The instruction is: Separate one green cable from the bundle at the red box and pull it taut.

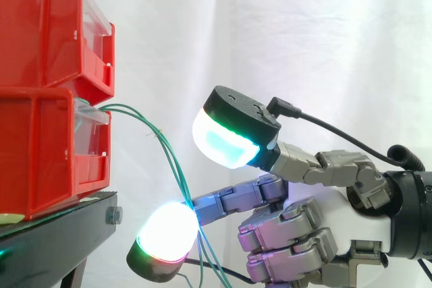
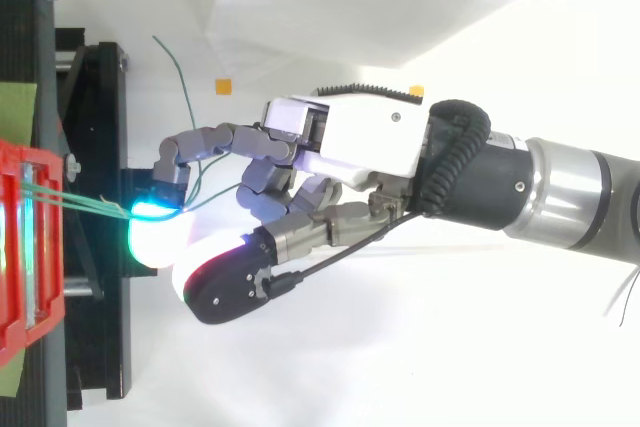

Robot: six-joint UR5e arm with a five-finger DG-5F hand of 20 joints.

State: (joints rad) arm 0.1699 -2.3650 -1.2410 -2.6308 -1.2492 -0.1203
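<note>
At the lip of the lower red bin [image 1: 47, 153], the green cables [image 1: 165, 156] come out in a bundle from under the upper red bin [image 1: 47, 32]. They arc outward and hang slack, falling past the edge of the black stand [image 1: 54, 241].

The robot hand [image 1: 324, 214] reaches in from the right with its grasp open. One finger is stretched straight toward the strands, and its glowing fingertip [image 1: 169, 231] lies against them where they droop. The thumb pad [image 1: 226, 141] stands well above, apart from both that finger and the cables. The other fingers are folded back toward the palm and hold nothing.

From above, the outstretched fingertip [image 2: 150, 222] sits just off the front of the stand, and the green cables [image 2: 90, 203] run to it from the bin in a narrow fan. Nothing is pinched. The strands run close together, and I cannot tell whether any one of them lies on its own side of the finger.

This looks like the separating step, early in the task, with the fingertip probing the bundle to single out one strand. The next move likely calls for working that fingertip between the strands and bringing the thumb down to pinch just one. The hand would then draw away from the bin until the slack goes out. The main risk is catching two strands at once.
</note>
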